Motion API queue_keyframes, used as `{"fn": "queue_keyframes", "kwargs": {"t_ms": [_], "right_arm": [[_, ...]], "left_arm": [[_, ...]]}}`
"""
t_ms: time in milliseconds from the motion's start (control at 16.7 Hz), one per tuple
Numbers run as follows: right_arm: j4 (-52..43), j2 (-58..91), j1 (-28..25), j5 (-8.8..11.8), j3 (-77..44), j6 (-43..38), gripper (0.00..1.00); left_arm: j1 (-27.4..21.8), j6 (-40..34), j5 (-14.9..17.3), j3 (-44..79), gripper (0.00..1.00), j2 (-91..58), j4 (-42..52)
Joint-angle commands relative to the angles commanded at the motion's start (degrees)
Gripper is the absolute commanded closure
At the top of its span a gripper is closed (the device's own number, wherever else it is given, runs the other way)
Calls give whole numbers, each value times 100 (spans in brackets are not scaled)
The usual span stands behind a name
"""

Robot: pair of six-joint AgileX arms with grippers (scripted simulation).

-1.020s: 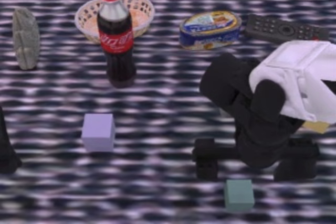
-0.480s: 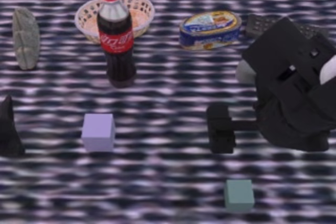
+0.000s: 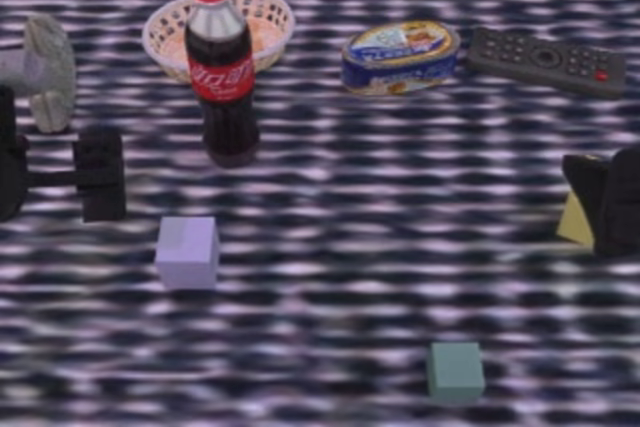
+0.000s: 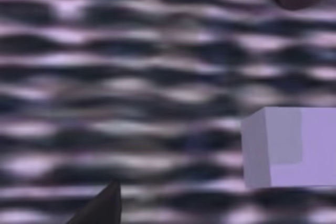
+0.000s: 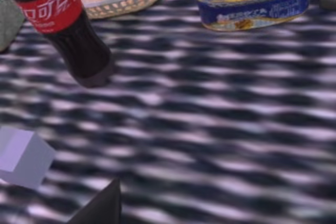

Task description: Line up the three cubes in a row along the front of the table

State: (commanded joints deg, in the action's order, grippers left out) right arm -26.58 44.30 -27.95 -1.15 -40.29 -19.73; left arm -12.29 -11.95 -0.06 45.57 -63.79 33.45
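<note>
Left arm behind and left of the lavender cube, right arm parked at the edge

Left gripper point(image 3: 100, 175) hovers near the table's point(image 3: 330, 247) left edge, fingers spread and empty, just behind the matte lavender cube point(image 3: 187, 252); small teal-green cube point(image 3: 456, 371) sits at the front right; pale yellow cube point(image 3: 577, 221) shows at the far right, partly hidden by the right gripper point(image 3: 600, 209), whose finger state I cannot tell
</note>
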Motion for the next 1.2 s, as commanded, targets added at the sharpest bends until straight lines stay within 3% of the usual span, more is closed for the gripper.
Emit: {"fn": "queue_keyframes", "kwargs": {"t_ms": [360, 660, 840, 1200], "right_arm": [[1542, -2635, 1479, 58, 2318, 1207, 0], [2448, -4126, 2491, 101, 3719, 1841, 0], [2658, -4430, 2738, 115, 4029, 1973, 0], [2658, -4430, 2738, 115, 4029, 1973, 0]], "left_arm": [[-598, -571, 3, 2171, 0, -3003, 1615], [-909, -881, 12, 3377, 0, -4560, 2415], [-976, -949, 14, 3645, 0, -4893, 2583], [-948, -942, 14, 3619, 0, -4890, 2553]]}}
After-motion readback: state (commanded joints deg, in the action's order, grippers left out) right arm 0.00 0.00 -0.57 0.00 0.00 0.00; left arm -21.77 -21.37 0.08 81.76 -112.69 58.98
